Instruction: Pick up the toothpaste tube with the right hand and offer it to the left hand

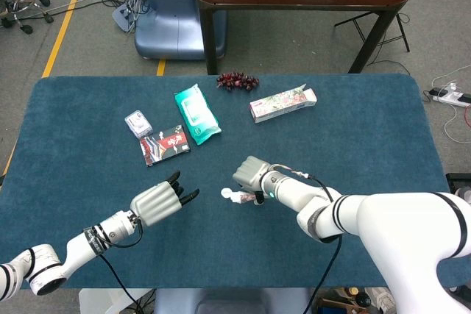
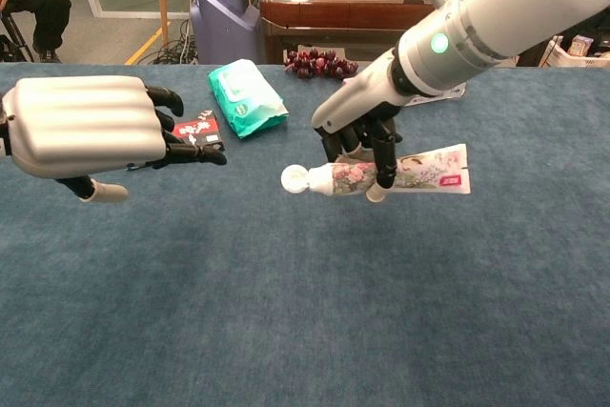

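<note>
The left hand point(image 2: 91, 131) hangs empty, fingers spread toward the white cap. The right hand point(image 2: 367, 131) grips the toothpaste tube point(image 2: 396, 174) level above the blue table point(image 2: 305, 312); its floral print's red label is unreadable.

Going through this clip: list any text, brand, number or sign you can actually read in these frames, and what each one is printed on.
None can be read.
toothpaste tube in the right hand: floral print and a red label patch, print too small.
carton: printed, blurred.
green wipes pack: white label, unreadable.
red and black packet: white marks, too blurred.
small grey packet: illegible.
</note>
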You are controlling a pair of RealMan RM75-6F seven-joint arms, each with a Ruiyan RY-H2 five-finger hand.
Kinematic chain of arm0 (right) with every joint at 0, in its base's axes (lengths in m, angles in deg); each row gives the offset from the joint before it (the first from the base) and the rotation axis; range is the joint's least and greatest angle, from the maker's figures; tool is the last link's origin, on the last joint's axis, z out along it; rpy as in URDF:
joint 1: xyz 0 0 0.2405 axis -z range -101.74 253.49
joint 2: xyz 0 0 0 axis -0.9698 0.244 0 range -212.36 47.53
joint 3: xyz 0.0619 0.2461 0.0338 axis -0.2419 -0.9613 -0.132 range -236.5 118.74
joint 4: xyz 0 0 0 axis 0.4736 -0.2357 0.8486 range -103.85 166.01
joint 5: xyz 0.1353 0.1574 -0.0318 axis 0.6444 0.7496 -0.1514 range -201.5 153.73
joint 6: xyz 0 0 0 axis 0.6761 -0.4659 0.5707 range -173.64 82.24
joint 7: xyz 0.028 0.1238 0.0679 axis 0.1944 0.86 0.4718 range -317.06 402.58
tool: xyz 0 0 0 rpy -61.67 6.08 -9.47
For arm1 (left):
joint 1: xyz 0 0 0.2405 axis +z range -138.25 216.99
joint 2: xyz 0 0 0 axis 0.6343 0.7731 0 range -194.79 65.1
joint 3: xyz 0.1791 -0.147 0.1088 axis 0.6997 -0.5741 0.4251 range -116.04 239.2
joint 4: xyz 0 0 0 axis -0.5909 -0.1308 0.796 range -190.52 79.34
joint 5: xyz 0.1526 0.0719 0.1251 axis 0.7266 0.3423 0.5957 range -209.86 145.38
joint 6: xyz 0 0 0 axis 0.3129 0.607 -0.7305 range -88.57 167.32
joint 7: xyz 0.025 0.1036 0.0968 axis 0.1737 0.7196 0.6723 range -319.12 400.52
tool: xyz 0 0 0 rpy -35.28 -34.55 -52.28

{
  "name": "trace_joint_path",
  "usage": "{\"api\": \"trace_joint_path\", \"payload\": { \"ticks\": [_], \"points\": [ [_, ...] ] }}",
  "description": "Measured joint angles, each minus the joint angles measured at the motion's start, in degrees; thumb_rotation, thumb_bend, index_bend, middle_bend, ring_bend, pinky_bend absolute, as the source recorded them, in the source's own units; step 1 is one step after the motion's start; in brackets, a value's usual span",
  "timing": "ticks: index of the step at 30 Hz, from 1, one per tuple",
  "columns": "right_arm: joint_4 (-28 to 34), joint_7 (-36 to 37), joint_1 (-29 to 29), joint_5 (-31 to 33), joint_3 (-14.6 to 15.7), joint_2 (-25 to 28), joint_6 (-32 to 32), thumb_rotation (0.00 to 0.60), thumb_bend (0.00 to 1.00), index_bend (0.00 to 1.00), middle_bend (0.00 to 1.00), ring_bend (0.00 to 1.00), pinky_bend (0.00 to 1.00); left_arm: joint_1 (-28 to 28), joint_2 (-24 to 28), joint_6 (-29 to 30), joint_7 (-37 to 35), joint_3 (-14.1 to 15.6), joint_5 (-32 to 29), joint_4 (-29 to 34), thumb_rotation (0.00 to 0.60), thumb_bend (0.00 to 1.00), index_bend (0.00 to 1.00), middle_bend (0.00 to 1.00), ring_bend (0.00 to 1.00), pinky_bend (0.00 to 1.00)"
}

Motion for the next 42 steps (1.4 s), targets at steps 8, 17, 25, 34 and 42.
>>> {"api": "trace_joint_path", "payload": {
  "ticks": [8,17,25,34,42],
  "points": [
    [-0.52,-3.2,1.42,1.86,2.52,-1.67,-1.74,0.6,0.63,0.66,0.58,0.53,0.51,1.21,1.63,0.08,1.82,-0.84,-3.93,2.41,0.6,0.22,0.1,0.47,0.46,0.17],
    [-2.21,-6.44,2.35,3.27,3.16,-3.88,-3.01,0.6,0.47,0.37,0.46,0.44,0.44,1.78,2.17,-0.67,4.59,-0.9,-6.66,4.27,0.6,0.22,0.1,0.47,0.46,0.17],
    [-2.66,-9.15,1.23,6.87,3.56,-5.12,-3.66,0.6,0.19,0.03,0.22,0.27,0.35,1.91,2.36,-0.8,5.72,-0.93,-7.89,5.29,0.6,0.22,0.1,0.47,0.46,0.17],
    [-2.43,-12.17,-0.7,11.96,4.18,-6.14,-6.17,0.581,0.05,0.0,0.09,0.16,0.29,2.24,2.95,-0.28,6.23,-0.86,-8.8,5.74,0.6,0.22,0.1,0.47,0.46,0.17],
    [2.91,-11.42,0.52,12.08,3.04,0.75,-12.15,0.573,0.04,0.0,0.09,0.15,0.29,3.7,3.41,2.83,4.0,-1.85,-10.71,5.5,0.6,0.22,0.1,0.47,0.45,0.17]
  ]
}}
